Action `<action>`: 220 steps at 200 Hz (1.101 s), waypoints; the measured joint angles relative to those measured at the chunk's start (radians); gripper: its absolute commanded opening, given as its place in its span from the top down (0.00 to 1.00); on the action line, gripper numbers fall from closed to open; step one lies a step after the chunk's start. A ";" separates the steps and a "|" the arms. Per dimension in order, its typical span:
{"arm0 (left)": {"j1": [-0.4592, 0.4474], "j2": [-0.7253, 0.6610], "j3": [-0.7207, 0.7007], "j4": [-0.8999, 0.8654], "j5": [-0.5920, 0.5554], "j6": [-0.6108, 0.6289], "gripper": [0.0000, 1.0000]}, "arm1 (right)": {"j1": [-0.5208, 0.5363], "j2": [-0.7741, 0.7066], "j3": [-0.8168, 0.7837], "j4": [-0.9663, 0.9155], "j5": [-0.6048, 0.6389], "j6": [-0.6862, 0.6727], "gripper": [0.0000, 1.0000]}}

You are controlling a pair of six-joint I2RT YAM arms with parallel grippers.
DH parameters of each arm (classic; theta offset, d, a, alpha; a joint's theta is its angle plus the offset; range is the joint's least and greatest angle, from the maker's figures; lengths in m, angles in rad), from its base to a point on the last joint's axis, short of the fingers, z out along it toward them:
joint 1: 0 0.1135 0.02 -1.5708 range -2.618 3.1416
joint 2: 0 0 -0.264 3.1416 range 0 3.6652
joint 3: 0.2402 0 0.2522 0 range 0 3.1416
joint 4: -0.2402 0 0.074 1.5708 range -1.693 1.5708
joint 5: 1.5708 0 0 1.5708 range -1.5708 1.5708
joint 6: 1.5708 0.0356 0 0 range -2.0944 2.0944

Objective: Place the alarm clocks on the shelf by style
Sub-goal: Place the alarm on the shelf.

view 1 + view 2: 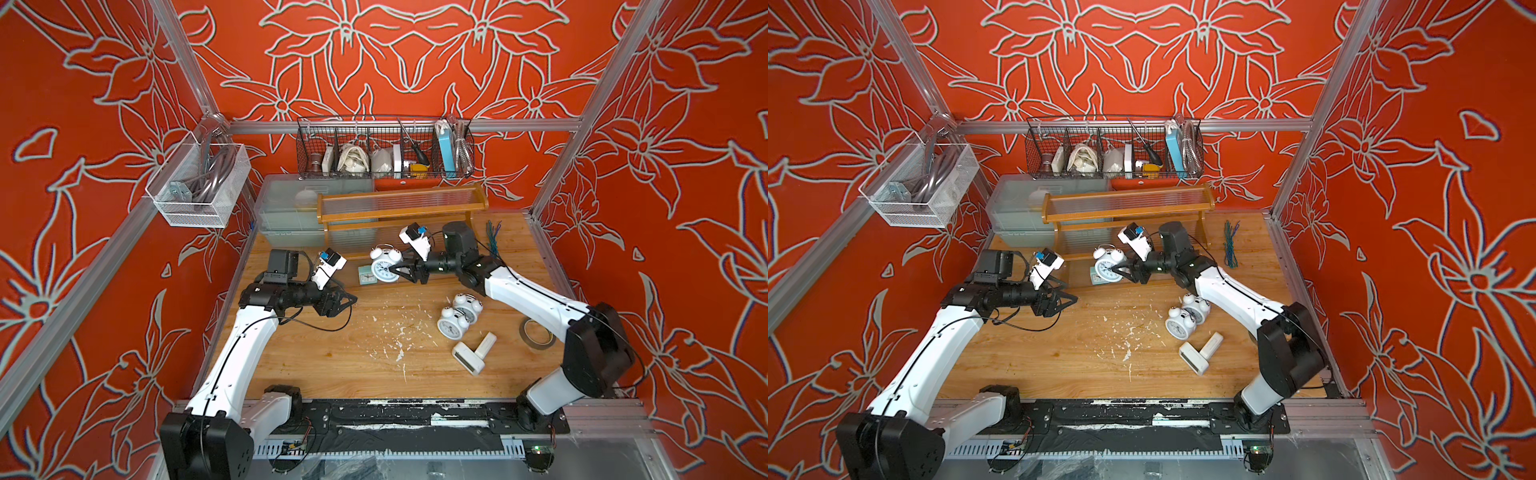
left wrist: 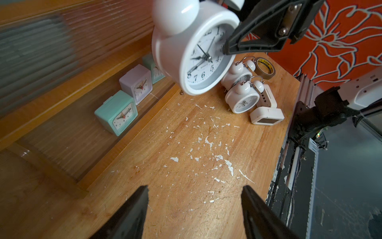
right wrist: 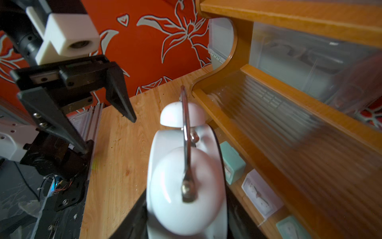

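Left gripper (image 1: pixel 352 299) hovers empty, jaws apart, over the table (image 1: pixel 332 361); right gripper (image 1: pixel 398 270) is clamped on a tilted twin-bell clock (image 1: pixel 383 266) before the shelf (image 1: pixel 399 203), whose lowest tier holds square clocks (image 2: pixel 136 84); four other clocks (image 1: pixel 451 326) lie nearer, to the right.

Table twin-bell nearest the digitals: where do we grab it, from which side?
The round case, jaws across face and back, below the bells. Come from the left arm's side: open table there, while the other twin-bell and the digitals crowd its other side. Domed bells would likely slip.
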 measured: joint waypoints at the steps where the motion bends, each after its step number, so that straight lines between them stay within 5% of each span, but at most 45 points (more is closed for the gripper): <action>1: 0.002 -0.002 -0.002 0.002 0.000 -0.002 0.29 | 0.000 0.003 0.003 0.001 0.000 0.001 0.60; 108: 0.077 -0.036 -0.059 0.051 -0.002 -0.058 0.29 | 0.000 0.319 0.352 0.045 0.003 0.039 0.59; 220: 0.077 -0.029 -0.062 0.055 -0.001 -0.061 0.29 | 0.000 0.464 0.534 -0.051 -0.019 -0.037 0.57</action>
